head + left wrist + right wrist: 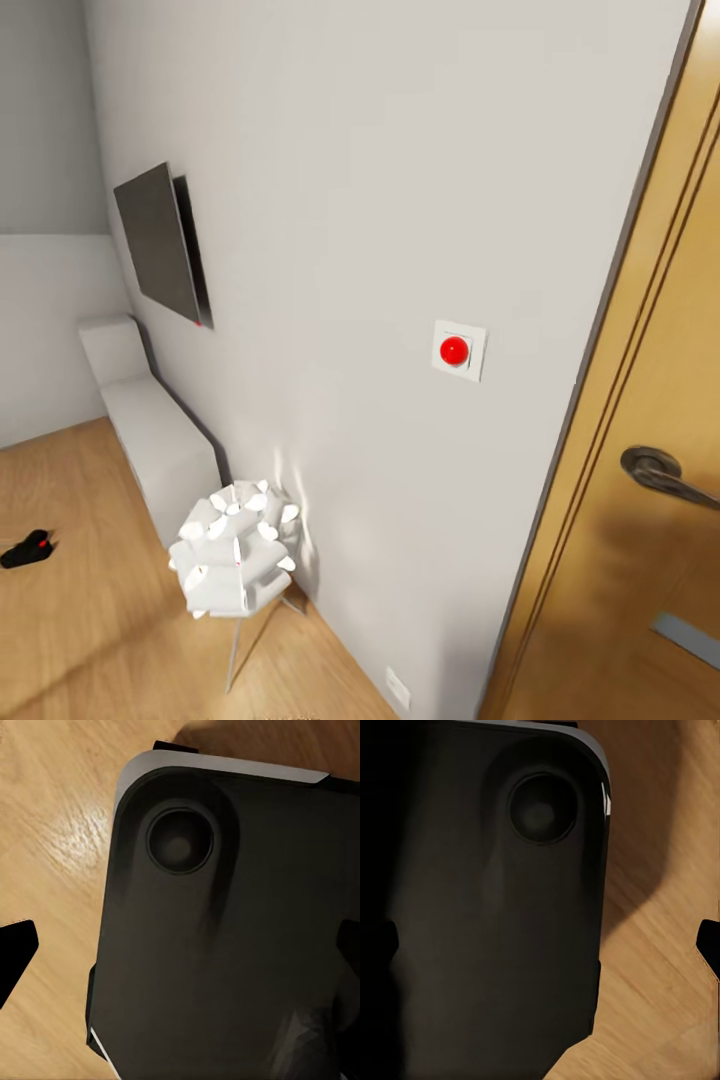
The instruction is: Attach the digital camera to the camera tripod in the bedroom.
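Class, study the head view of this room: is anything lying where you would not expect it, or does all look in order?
One thing stands out: a small black object with a red spot lies on the bare wood floor at the left, away from any furniture. The white lamp, the wall panel and the door look in order.

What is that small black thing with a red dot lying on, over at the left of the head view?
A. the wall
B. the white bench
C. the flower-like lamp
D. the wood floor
D. The camera lies flat on the floor, apart from the bench and the lamp.
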Controlling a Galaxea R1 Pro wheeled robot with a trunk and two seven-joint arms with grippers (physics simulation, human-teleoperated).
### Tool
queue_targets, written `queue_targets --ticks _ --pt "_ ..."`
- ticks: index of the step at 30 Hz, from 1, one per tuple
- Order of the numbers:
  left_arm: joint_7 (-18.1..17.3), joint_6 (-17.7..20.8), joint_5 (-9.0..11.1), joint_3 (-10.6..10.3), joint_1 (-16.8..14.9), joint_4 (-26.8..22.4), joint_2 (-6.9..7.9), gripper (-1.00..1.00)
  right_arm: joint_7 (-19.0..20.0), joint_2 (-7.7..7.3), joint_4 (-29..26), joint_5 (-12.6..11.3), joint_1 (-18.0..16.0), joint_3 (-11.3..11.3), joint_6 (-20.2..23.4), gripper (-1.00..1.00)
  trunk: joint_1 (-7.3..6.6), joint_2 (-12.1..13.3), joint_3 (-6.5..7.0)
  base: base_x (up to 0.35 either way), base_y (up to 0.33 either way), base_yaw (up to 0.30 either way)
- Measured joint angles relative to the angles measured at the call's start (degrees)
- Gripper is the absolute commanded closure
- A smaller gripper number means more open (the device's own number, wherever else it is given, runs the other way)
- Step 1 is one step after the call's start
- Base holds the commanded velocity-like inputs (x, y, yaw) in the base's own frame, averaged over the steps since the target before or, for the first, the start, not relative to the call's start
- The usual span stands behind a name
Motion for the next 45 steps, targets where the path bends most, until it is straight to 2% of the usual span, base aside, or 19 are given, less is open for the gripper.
queue_targets --ticks 45 --pt "0.0 0.0 0.0 -0.06 0.0 0.01 0.0 -1.0 -0.04 -0.03 0.01 0.16 0.0 -0.08 -0.21 -1.0 0.0 0.0 0.0 0.0 0.0 0.278"
